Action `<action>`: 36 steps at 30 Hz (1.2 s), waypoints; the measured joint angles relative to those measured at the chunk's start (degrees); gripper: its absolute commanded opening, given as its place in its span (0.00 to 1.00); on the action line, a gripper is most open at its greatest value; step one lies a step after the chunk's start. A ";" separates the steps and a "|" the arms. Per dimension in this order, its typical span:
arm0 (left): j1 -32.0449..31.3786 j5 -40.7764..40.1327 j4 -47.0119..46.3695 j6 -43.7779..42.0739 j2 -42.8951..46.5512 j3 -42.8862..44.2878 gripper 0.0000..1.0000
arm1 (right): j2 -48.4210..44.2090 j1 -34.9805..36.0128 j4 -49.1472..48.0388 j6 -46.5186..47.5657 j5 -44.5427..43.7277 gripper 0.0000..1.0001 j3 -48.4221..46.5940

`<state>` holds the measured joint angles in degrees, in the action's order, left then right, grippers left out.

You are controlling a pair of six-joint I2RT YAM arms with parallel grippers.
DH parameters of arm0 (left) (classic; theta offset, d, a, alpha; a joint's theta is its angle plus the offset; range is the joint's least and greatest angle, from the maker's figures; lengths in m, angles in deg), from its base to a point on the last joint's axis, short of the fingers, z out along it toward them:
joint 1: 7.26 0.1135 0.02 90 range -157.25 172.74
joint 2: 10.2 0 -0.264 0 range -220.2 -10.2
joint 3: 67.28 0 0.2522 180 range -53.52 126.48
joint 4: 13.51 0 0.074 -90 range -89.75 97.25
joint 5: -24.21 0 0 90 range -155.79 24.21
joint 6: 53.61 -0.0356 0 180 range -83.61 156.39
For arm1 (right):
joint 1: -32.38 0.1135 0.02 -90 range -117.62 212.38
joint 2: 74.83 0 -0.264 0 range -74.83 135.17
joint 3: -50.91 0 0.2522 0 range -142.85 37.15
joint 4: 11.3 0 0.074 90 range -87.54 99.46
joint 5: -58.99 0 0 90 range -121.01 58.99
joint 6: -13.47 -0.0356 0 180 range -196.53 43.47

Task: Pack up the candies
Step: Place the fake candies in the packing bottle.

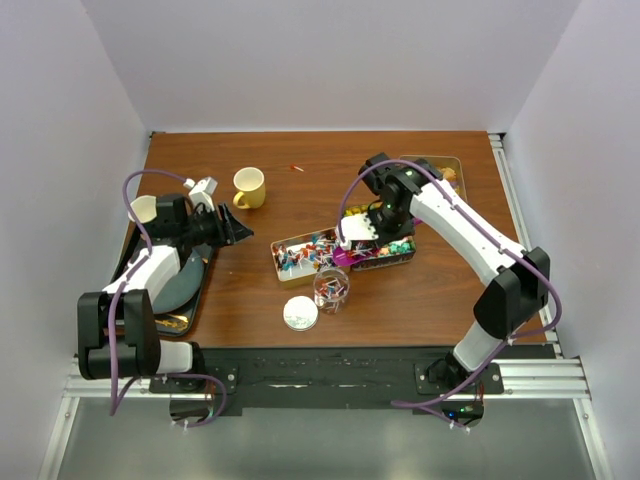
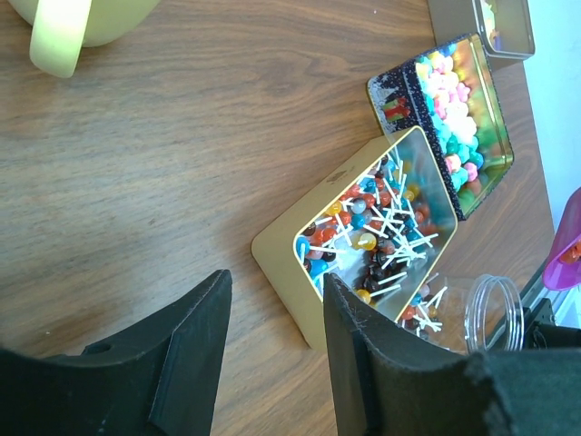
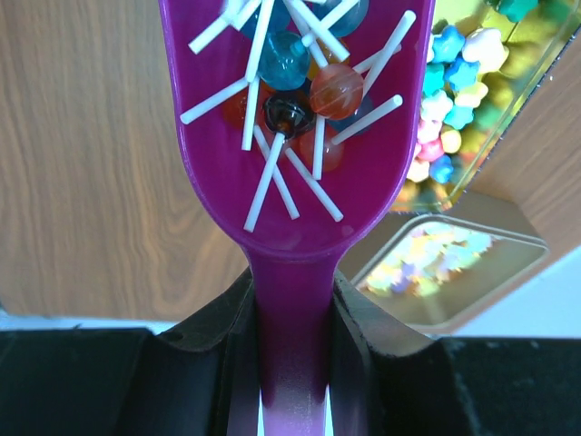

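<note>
A gold tin (image 1: 290, 262) in the middle of the table holds small round candies on white sticks (image 2: 377, 227). Right beside it a dark tin (image 1: 392, 256) holds bright star-shaped candies (image 2: 449, 123). A clear jar (image 1: 331, 290) with a few stick candies stands in front of the gold tin. My right gripper (image 3: 292, 291) is shut on the handle of a purple scoop (image 3: 300, 182), which carries several stick candies (image 3: 304, 86) above the tins. My left gripper (image 2: 277, 282) hovers open and empty left of the gold tin.
A yellow mug (image 1: 249, 187) stands at the back left. A white lid (image 1: 300, 314) lies near the jar. A tray (image 1: 195, 305) with a dark bowl sits at the left edge. Another tin (image 1: 440, 170) is at the back right.
</note>
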<state>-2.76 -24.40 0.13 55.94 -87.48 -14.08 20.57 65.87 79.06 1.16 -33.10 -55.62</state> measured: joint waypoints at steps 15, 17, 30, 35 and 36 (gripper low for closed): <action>0.00 -0.33 -0.66 0.44 -0.83 0.02 0.49 | 1.42 7.15 -0.02 2.14 -10.62 0.00 0.24; 0.00 -0.33 -0.68 0.44 -0.83 0.02 0.49 | 1.16 8.33 -0.13 2.32 -12.33 0.00 1.25; -0.33 -0.68 -0.70 0.92 -0.83 0.02 0.53 | 0.55 11.19 -0.15 2.25 -17.77 0.00 3.96; -6.12 -3.43 0.22 0.61 -1.09 0.37 0.56 | -0.74 11.50 -0.13 2.29 -20.61 0.00 3.96; -7.69 -3.98 0.94 0.59 -1.42 0.79 0.56 | -1.05 11.52 -0.13 2.27 -21.31 0.00 3.96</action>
<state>-10.46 -28.38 1.07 56.53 -88.90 -13.29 19.52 77.39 78.93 3.43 -54.41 -51.66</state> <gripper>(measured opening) 0.552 0.301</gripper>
